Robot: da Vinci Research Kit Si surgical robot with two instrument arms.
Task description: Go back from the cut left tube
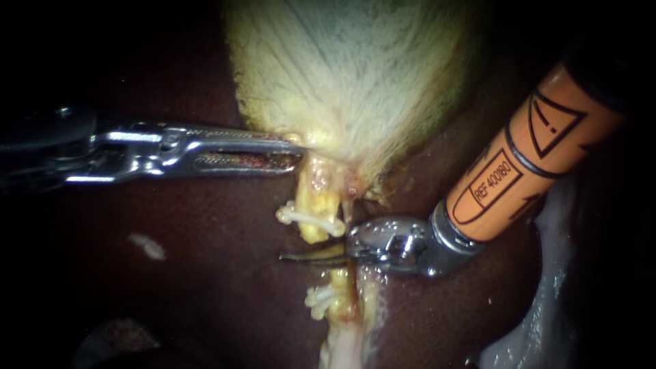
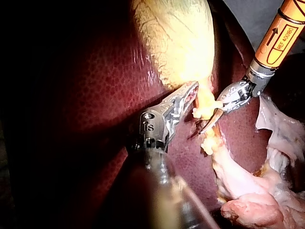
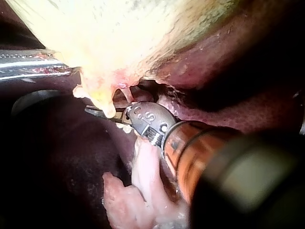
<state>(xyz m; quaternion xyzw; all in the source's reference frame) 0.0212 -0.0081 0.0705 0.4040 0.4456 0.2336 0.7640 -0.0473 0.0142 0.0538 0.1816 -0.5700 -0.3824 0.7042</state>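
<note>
In the endoscope view, the left instrument (image 1: pixel 290 152) comes in level from the left edge over the dark red liver (image 1: pixel 205 287). Its long, slim metal jaws are closed on the lower edge of the gallbladder (image 1: pixel 355 75), pinching the pale yellow tissue where it narrows. The gallbladder fills the upper middle, pale and streaked.

Just right of those jaw tips, the cut left tube (image 1: pixel 316 201) hangs down from the gallbladder as a short yellow stump. A white upper clip (image 1: pixel 311 219) lies across it near its free end. Below a clear gap, the tube's other stump continues downward and carries a white lower clip (image 1: pixel 318 298). A thinner pink strand runs down just right of the upper stump.

The right instrument (image 1: pixel 290 257) comes in from the upper right on an orange shaft with a metal wrist. Its dark curved blades point left and lie in the gap between the two stumps. They are pressed together and hold nothing. Pale tissue (image 1: pixel 547 301) lies at the far right.

The left wrist view shows the left instrument (image 2: pixel 193 90) at the gallbladder's neck and the blades of the right instrument (image 2: pixel 207 128) just beside the clipped stump.
</note>
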